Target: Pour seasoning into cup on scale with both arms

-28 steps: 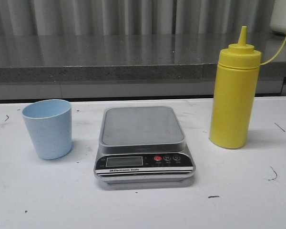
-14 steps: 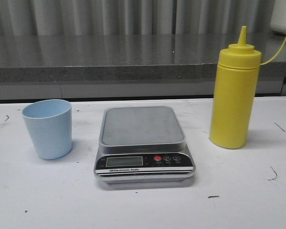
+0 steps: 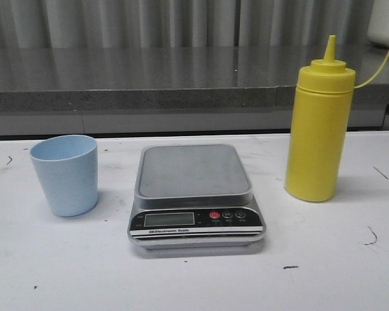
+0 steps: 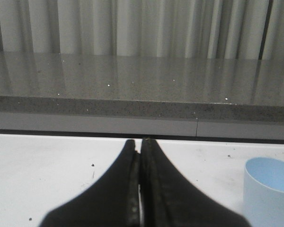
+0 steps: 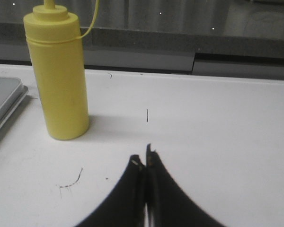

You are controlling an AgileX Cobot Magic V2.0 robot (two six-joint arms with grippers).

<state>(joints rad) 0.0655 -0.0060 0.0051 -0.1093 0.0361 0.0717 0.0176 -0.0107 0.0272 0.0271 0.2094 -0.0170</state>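
Standing upright on the white table (image 3: 194,285), the cup (image 3: 65,175) sits just left of the scale (image 3: 194,194), nearer the left gripper (image 4: 140,146), whose fingers are pressed together and hold nothing. The seasoning (image 3: 319,129), a tall yellow bottle with its long axis vertical, stands right of the scale, nearer the right gripper (image 5: 144,158), likewise closed and empty. The cup looks pale blue, tapered and empty; the scale's platform is bare.

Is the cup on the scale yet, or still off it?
Off it. The cup stands upright on the table, apart from the scale, whose platform is bare.
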